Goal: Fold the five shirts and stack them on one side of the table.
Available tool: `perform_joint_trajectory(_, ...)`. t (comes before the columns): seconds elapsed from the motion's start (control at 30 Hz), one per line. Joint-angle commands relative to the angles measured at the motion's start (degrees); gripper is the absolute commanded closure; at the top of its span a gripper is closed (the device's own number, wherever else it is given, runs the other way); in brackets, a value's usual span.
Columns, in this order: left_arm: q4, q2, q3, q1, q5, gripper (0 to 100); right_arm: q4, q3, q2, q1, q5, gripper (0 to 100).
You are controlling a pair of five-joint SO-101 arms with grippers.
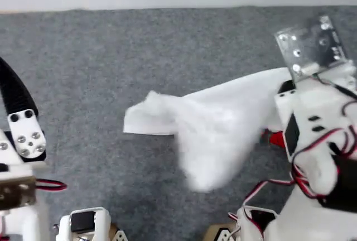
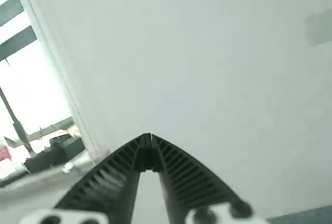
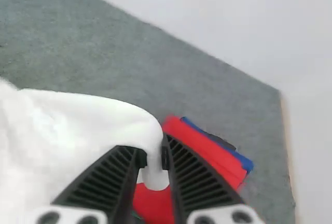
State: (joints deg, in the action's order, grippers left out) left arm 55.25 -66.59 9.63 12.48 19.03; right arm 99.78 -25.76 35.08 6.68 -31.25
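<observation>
Cloth hangs from the right gripper [image 3: 151,154], whose jaws are pinched tight on an edge of the white shirt [image 1: 212,135]. In the high view the shirt is lifted at 3 o'clock and trails across the middle of the grey mat [image 1: 83,73], with its far tip reaching toward 9 o'clock. The left gripper [image 2: 151,140] is clenched on nothing. It is raised at about 8 o'clock, points at the wall, and is well apart from the shirt.

The step in hand looks like spreading this shirt flat so it can be folded. A single pinch leaves the middle bunched, so doing it well probably means bringing the left gripper in to take a second corner and pulling the fabric taut between the two. The held edge should come down slowly, letting the trailing part settle smooth, and the jaws should let go only once the cloth rests on the mat. The hanging cloth could sweep the pile beneath the right gripper, so it should be swung away from 3 o'clock.

As for what holds what, the pile does the job of a bin: a red shirt [image 3: 207,156] lies folded on a blue shirt [image 3: 241,162], near the mat's edge
</observation>
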Motion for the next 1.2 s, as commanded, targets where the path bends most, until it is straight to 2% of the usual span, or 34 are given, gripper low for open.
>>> perform_joint_trajectory(0.0,-1.7,-0.1,-1.7,-0.3,3.9,100,1.1,-2.5,1.5,0.6,-0.5,98.7)
perform_joint_trajectory(0.1,1.8,-0.2,-1.5,-0.3,3.9,100,2.1,-2.4,1.5,0.5,-0.3,98.7)
perform_joint_trajectory(0.23,13.5,0.3,-1.4,-1.3,3.6,100,2.1,-2.4,1.4,0.5,-0.4,98.7)
perform_joint_trajectory(0.37,29.3,0.3,2.3,-9.8,3.6,100,2.1,-0.1,1.1,0.5,-0.4,98.7)
perform_joint_trajectory(0.47,35.4,0.4,11.6,-18.2,3.6,100,2.0,5.2,0.9,0.5,-0.4,98.7)
perform_joint_trajectory(0.6,33.1,0.4,25.0,-23.5,3.6,100,1.5,11.2,1.3,0.5,-0.4,98.7)
perform_joint_trajectory(0.77,25.4,0.4,36.7,-24.2,3.6,100,0.7,15.6,0.8,0.9,-0.5,98.7)
perform_joint_trajectory(0.97,18.9,0.4,44.2,-24.7,3.5,100,-5.2,24.2,0.9,9.5,-0.5,98.0)
perform_joint_trajectory(1.03,18.2,1.4,45.7,-26.8,3.5,100,-5.7,26.2,0.9,11.7,-0.5,92.8)
perform_joint_trajectory(1.17,16.5,8.2,45.7,-33.1,3.5,100,-5.4,28.1,1.5,16.6,-0.2,75.0)
